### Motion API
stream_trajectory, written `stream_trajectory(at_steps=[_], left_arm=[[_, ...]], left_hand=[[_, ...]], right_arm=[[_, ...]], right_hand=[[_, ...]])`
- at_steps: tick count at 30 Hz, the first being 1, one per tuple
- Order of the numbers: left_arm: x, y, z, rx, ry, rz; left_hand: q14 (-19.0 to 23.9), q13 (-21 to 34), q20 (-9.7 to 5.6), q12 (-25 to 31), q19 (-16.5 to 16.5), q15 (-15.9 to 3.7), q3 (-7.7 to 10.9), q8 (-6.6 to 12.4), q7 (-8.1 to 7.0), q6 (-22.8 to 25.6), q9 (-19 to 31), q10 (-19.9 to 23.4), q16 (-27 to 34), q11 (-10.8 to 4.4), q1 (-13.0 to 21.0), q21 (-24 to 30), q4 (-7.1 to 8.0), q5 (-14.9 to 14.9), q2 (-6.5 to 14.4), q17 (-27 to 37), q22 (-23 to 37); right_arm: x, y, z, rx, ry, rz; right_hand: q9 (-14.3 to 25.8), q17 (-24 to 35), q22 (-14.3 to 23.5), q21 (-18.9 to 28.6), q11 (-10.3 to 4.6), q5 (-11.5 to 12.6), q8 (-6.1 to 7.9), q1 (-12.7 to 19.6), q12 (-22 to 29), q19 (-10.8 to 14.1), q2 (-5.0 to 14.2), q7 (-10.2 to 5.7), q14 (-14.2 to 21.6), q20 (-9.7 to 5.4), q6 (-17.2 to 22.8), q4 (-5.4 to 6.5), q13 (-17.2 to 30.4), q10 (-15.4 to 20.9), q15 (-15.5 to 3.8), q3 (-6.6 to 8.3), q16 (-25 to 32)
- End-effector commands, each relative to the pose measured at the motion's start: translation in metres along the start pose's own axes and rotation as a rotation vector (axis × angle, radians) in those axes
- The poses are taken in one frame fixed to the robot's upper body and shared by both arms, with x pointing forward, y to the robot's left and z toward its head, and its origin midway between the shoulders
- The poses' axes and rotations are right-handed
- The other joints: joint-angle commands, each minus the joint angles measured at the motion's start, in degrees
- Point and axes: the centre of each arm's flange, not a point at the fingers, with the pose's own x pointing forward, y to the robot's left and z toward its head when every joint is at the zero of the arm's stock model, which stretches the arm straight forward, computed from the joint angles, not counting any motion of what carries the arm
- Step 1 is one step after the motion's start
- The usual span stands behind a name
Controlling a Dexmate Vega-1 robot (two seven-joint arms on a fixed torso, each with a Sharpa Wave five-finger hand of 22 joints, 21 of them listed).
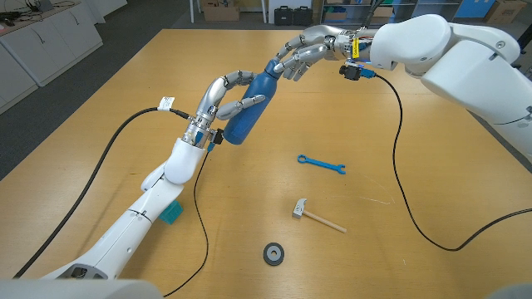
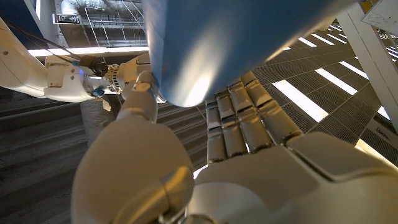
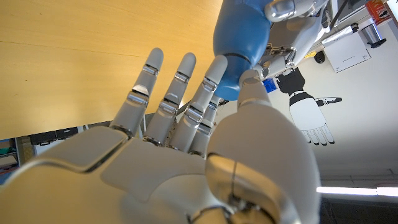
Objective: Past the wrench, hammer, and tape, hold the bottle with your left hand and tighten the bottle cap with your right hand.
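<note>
Two hands meet on one blue bottle (image 1: 252,106), held up in the air over the far part of the table (image 1: 125,91).

On the left side, the left hand (image 1: 223,98) is wrapped around the bottle's fat lower part. Its fingers curl over the top and its thumb presses the side. In the left wrist view the bottle's round bottom sits right above the palm.

The bottle is tilted. Its long line runs from the left hand up and away to the right, so the cap end points at the right hand (image 1: 306,51). That hand is the nearer one to the cap. Its fingers (image 3: 208,84) are spread a little, and their tips and the thumb touch the narrow top. I cannot see the cap itself, so I cannot tell how tight the hold is. A twist around that tilted line looks like the next job.

Closer to the robot, on the right, lie the wrench (image 1: 321,164), the hammer (image 1: 316,216) and the tape (image 1: 273,253), well apart from both hands.
</note>
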Motion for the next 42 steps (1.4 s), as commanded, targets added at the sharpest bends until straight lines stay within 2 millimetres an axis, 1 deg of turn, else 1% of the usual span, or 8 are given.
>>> stream_trajectory(at_steps=[1, 10, 19, 24, 28, 33, 37, 42], left_arm=[[-0.002, 0.0, -0.001, 0.039, 0.015, 0.011], [-0.001, -0.001, -0.001, 0.046, 0.02, -0.001], [-0.002, 0.0, 0.001, 0.05, 0.019, -0.006], [-0.003, 0.0, 0.003, 0.052, 0.02, -0.007], [-0.005, 0.0, 0.005, 0.05, 0.018, -0.002], [-0.006, 0.0, 0.006, 0.041, 0.016, 0.009], [-0.006, 0.0, 0.006, 0.026, 0.02, 0.017], [-0.006, 0.001, 0.003, -0.02, 0.038, 0.031]], left_hand=[[0.6, 0.1, -7.88, 0.1, 0.6, -8.57, 1.25, 0.0, -11.66, 11.6, 0.3, 9.2, 0.4, -9.17, 13.3, 0.2, 0.78, 0.3, 13.0, 0.0, 0.2], [0.6, 0.2, -7.85, -0.1, 0.6, -8.56, 1.22, -0.13, -11.67, 11.4, 0.3, 8.6, 0.3, -9.19, 13.5, 0.2, 0.73, 0.3, 12.9, 0.1, 0.2], [0.5, 0.3, -7.82, -0.2, 0.6, -8.56, 1.15, -0.23, -11.8, 11.1, 0.3, 8.6, 0.2, -9.22, 13.7, 0.2, 0.73, 0.3, 12.8, 0.1, 0.1], [0.4, 0.3, -7.79, -0.2, 0.5, -8.55, 1.11, -0.24, -11.77, 11.1, 0.3, 8.6, 0.2, -9.29, 13.7, 0.2, 0.77, 0.3, 12.8, 0.1, 0.1], [0.4, 0.3, -7.76, -0.3, 0.5, -8.56, 1.08, -0.23, -11.77, 11.1, 0.3, 8.6, 0.2, -9.29, 13.7, 0.2, 0.79, 0.3, 12.8, 0.1, 0.1], [0.4, 0.4, -7.73, -0.3, 0.5, -8.55, 1.01, -0.24, -11.85, 11.1, 0.4, 8.7, 0.2, -9.29, 13.7, 0.1, 0.83, 0.3, 12.7, 0.1, 0.1], [0.4, 0.4, -7.72, -0.3, 0.5, -8.56, 0.99, -0.24, -11.84, 11.1, 0.4, 8.6, 0.1, -9.3, 13.7, 0.1, 0.86, 0.3, 12.8, 0.1, 0.1], [0.4, 0.4, -7.71, -0.3, 0.5, -8.55, 0.96, -0.22, -11.88, 11.2, 0.4, 8.6, 0.2, -9.44, 13.7, 0.1, 0.9, 0.3, 12.8, 0.1, 0.1]], right_arm=[[-0.01, -0.002, 0.006, -0.043, 0.085, -0.057], [-0.022, -0.001, 0.007, -0.024, 0.099, -0.129], [-0.027, 0.001, 0.008, -0.036, 0.12, -0.18], [-0.028, 0.002, 0.009, -0.076, 0.138, -0.198], [-0.029, 0.003, 0.007, -0.09, 0.153, -0.231], [-0.034, 0.005, 0.002, -0.094, 0.157, -0.288], [-0.037, 0.008, -0.004, -0.088, 0.147, -0.352], [-0.04, 0.014, -0.019, -0.024, 0.111, -0.397]], right_hand=[[2.0, 1.0, 0.2, 0.7, -0.09, -0.3, 4.89, -0.2, 1.3, 1.2, 1.36, -1.63, 2.2, -1.25, 17.9, 0.73, 1.6, 2.2, -2.94, 0.12, 1.6], [4.0, 1.8, 0.3, 1.5, -0.02, -1.1, 7.42, -2.8, 3.4, 2.4, 0.57, -1.21, 4.9, -2.23, 19.7, 1.86, 4.7, 5.4, -2.85, -1.3, 3.1], [9.1, 4.6, 0.5, 4.0, 0.24, -1.5, 14.64, -7.1, 11.0, 6.6, 0.66, -0.72, 13.1, -5.41, 25.4, 3.32, 14.7, 15.0, -5.12, -3.09, 7.4], [9.1, 5.4, 0.6, 4.6, 0.35, -1.5, 15.82, -9.9, 13.5, 7.2, -0.11, -0.92, 14.9, -5.93, 26.7, 4.54, 18.4, 15.1, -5.02, -4.43, 7.8], [7.1, 7.2, 0.6, 5.1, 0.48, -2.1, 10.8, -18.1, 14.6, 7.6, -1.03, 1.37, 15.2, -5.83, 15.9, 8.54, 23.3, 10.2, -5.28, -7.83, 7.5], [5.8, 10.6, 0.7, 4.7, 0.9, -2.1, 4.23, -20.9, 11.0, 5.7, -1.49, 2.25, 8.5, -3.94, 5.3, 9.14, 24.5, -2.1, -4.32, -9.14, 6.5], [5.5, 12.5, 1.0, 2.3, 4.43, -2.1, -0.99, -22.8, 3.6, -1.2, -1.59, 4.29, -6.4, -2.18, -3.1, 8.99, 23.5, -18.7, 3.33, -9.88, 2.7], [4.8, 11.2, 1.4, 1.6, 7.98, -2.1, -3.49, -22.8, -1.8, -4.4, -1.52, 5.82, -15.2, -1.93, -6.2, 8.17, 20.6, -27.2, 7.45, -9.8, -1.3]])
